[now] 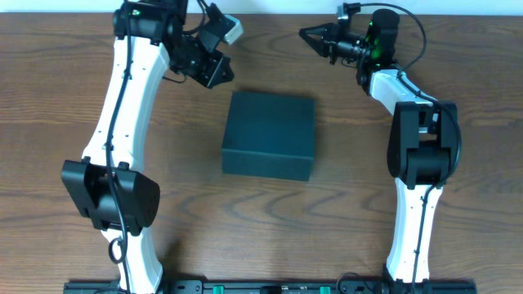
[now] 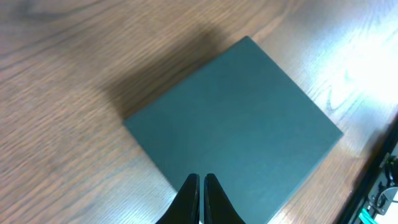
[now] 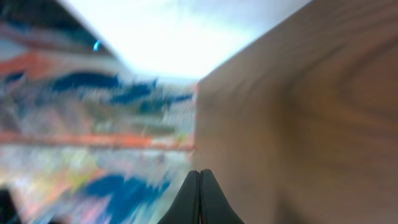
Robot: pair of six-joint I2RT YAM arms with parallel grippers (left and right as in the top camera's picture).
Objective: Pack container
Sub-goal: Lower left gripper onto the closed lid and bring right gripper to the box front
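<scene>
The container [image 1: 270,134] is a dark teal-black square box with its lid closed, standing in the middle of the wooden table. It takes up the middle of the left wrist view [image 2: 233,127]. My left gripper [image 1: 214,75] is shut and empty, raised just off the box's far left corner; its fingertips [image 2: 201,178] show above the box's near edge. My right gripper [image 1: 310,34] is shut and empty, held high at the far right of the table, pointing left. Its fingertips [image 3: 199,174] show against the table's edge and a blurred background.
The wooden table [image 1: 73,98] lies all around the box. The two arm bases stand at the front left [image 1: 110,192] and front right [image 1: 421,151]. A black rail [image 1: 270,286] runs along the front edge. No snack packets are in view.
</scene>
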